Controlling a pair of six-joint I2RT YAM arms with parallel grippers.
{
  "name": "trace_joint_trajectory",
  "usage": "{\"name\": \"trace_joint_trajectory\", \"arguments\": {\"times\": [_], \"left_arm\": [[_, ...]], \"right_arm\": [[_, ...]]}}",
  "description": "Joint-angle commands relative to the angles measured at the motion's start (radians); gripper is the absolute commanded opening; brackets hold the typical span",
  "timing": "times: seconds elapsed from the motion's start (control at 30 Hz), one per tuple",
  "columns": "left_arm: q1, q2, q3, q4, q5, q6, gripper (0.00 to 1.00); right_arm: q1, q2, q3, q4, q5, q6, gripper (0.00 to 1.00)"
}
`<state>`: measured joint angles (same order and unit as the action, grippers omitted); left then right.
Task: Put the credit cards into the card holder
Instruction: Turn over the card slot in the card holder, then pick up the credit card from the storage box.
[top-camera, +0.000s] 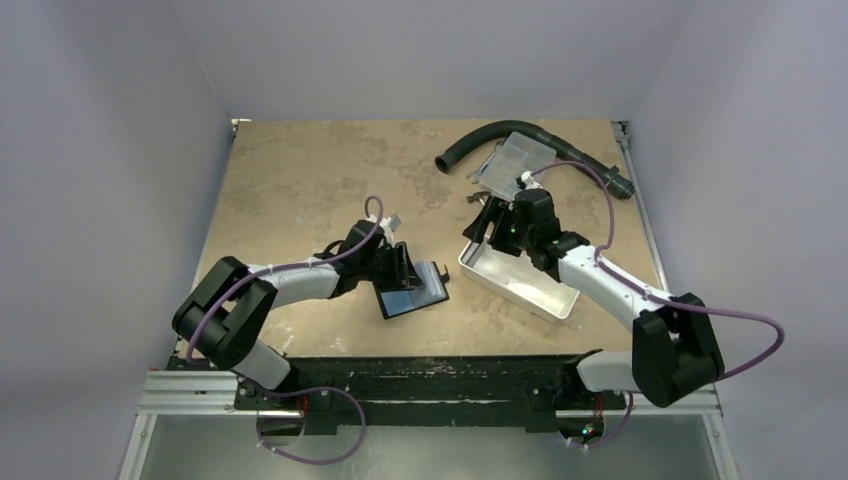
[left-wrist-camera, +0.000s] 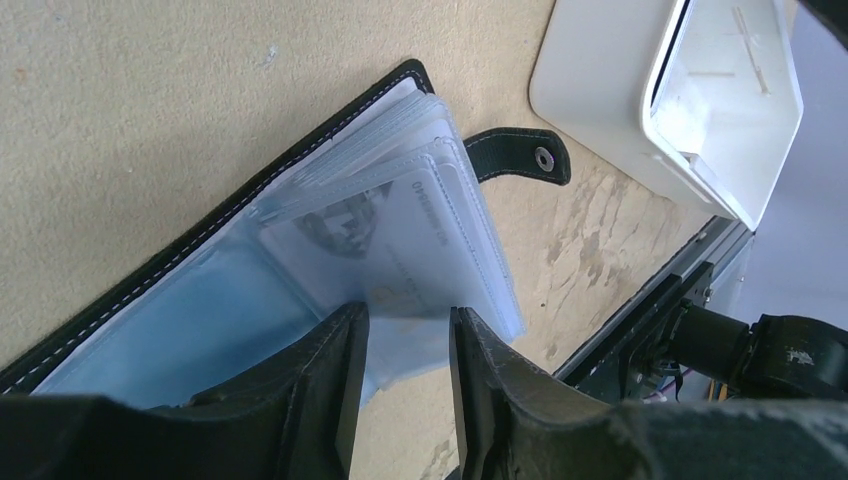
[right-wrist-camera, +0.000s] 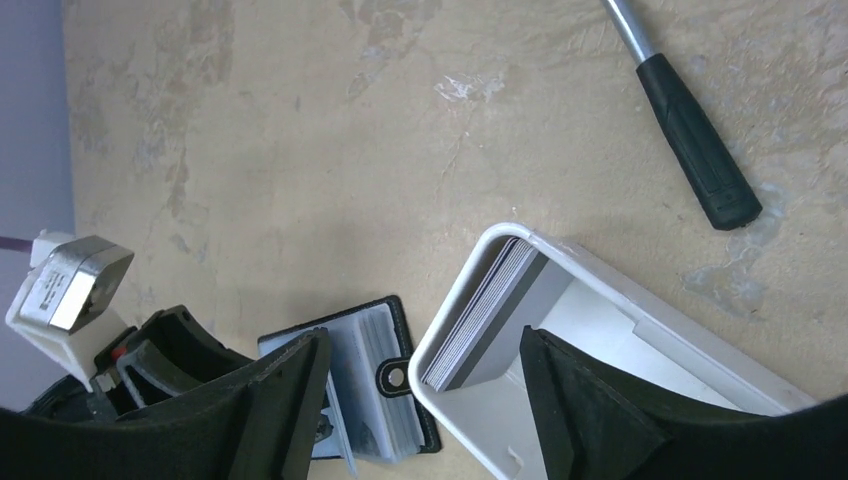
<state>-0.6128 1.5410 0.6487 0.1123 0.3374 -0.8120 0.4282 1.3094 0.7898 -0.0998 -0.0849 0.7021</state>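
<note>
Your card holder (top-camera: 418, 297) lies open on the desk, toward 6 o'clock from the desk's middle in the top view. Its pale inside faces up and its clear sleeves (left-wrist-camera: 400, 230) are fanned out. The snap strap (left-wrist-camera: 520, 157) sticks out flat at the side.

Your left tool (left-wrist-camera: 407, 320) hangs over the free edge of those sleeves with its jaws partly apart, and nothing is clearly pinched between them. If you close there, you will probably catch several sleeves together rather than one. The pocket you want would then be pressed flat instead of opened. Nothing pins the holder down, so any sideways pull could slide or fold it.

The white tray (right-wrist-camera: 600, 280) sits at 3 o'clock from the holder. The credit cards (right-wrist-camera: 485, 305) stand on edge in a tight stack against its end wall. Your right tool (right-wrist-camera: 425, 345) is spread wide over that corner and holds nothing.

One finger seems to be outside the tray wall and the other inside. Closing as you are would likely clamp the wall along with the cards, and lifting could then tip the tray. The cards are packed close, so you may also pick up more than one.

The two tools work near each other, so watch for a collision when you carry a card toward 9 o'clock.
</note>
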Motion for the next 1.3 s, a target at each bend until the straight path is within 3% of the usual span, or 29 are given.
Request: {"name": "trace_joint_trajectory", "arguments": {"times": [0.0,0.33,0.73,0.93,1.27], "left_arm": [[-0.008,0.026,0.047,0.073,0.02,0.001,0.39],[-0.008,0.043,0.107,0.067,0.056,-0.008,0.4],[-0.008,-0.215,0.137,-0.172,-0.009,0.046,0.46],[-0.008,-0.305,0.092,-0.205,-0.029,0.032,0.47],[-0.008,-0.321,0.069,-0.202,-0.028,0.026,0.47]], "right_arm": [[-0.013,0.048,-0.017,0.091,-0.055,0.095,0.78],[-0.013,0.107,-0.044,0.153,-0.081,0.129,0.8],[-0.013,0.191,-0.055,0.242,-0.124,0.16,0.81],[-0.013,0.2,-0.059,0.293,-0.154,0.199,0.81],[-0.013,0.173,-0.087,0.336,-0.158,0.229,0.61]]}}
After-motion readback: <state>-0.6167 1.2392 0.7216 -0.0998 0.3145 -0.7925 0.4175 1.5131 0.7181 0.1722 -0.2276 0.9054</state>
